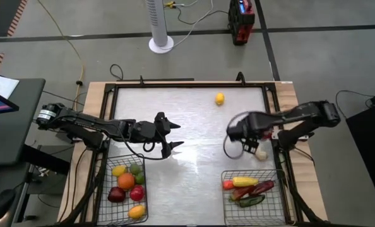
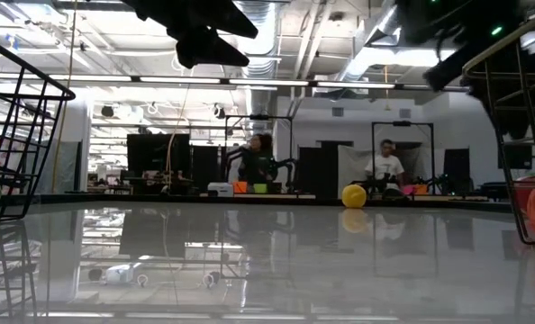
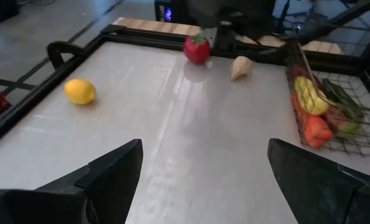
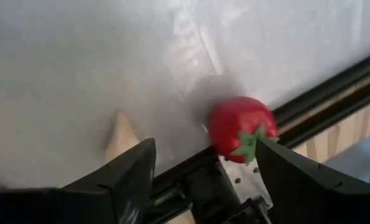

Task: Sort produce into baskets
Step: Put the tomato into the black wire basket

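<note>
The right gripper (image 4: 203,165) hangs near the table's (image 1: 187,120) right edge, its fingers spread and holding nothing, with a red tomato (image 4: 242,129) just ahead between them and the garlic (image 1: 261,155) beside it. The left gripper (image 1: 172,133) hovers wide open and empty left of centre. A lemon (image 1: 220,98) lies near the far edge. The left basket (image 1: 100,189) at the near left corner holds round fruits; the right basket (image 1: 282,203) at the near right holds long vegetables.

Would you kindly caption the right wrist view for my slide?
Right gripper, fingers apart, poised over a red tomato beside the table's dark edge rail.
</note>
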`<act>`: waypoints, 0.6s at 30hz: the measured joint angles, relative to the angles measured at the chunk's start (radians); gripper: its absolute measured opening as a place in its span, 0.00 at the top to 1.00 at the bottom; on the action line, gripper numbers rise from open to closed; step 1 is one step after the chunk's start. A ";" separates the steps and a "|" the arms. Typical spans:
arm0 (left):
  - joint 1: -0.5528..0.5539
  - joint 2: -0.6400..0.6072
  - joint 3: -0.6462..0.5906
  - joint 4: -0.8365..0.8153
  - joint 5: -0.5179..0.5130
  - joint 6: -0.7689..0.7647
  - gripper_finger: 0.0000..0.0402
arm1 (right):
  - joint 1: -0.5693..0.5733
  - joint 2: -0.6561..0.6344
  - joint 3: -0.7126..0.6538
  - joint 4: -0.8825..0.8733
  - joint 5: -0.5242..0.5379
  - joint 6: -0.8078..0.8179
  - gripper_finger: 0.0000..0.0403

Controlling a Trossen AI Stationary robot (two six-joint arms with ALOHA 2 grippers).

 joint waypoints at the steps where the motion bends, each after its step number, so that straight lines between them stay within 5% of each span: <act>1: -0.003 0.000 0.000 -0.003 0.004 0.000 0.17 | -0.037 0.010 0.000 -0.001 -0.002 -0.019 0.22; 10: -0.022 0.000 0.000 -0.044 0.005 0.059 0.17 | -0.273 0.154 0.000 0.008 -0.005 -0.213 0.06; 18: -0.027 0.000 0.000 -0.104 0.005 0.106 0.17 | -0.375 0.203 -0.059 0.016 -0.033 -0.263 0.04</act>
